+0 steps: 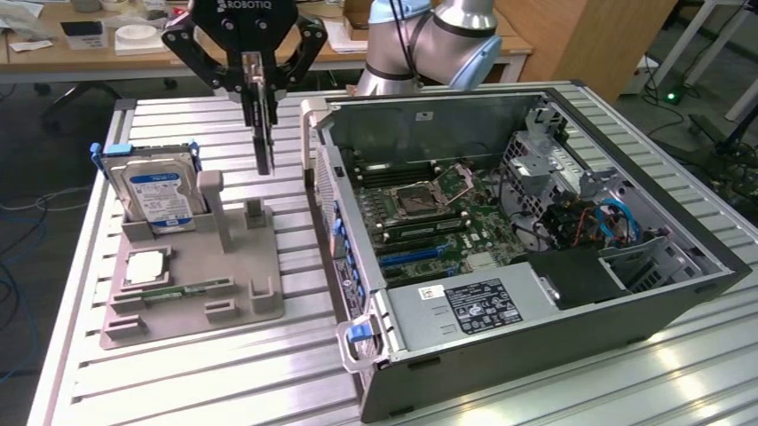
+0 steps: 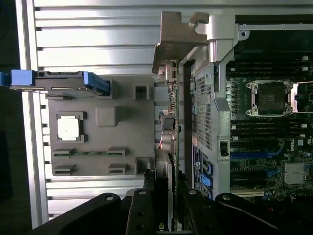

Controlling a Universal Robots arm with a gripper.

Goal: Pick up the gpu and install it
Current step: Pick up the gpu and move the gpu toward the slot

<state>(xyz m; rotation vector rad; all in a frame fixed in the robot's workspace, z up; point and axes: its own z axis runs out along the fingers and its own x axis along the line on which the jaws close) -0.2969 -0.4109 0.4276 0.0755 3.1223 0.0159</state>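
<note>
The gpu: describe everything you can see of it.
The gpu is seen edge-on as a thin, flat, dark card. It hangs upright, its upper part clamped between the fingers of the gripper, its lower end free in the air above the grey parts holder, beside the open computer case. Nothing else touches it.

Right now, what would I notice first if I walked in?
The black gripper up high, pinching a thin dark card that hangs in the air by the grey tray. On the exterior view's right lies a big open computer, its insides showing.
</note>
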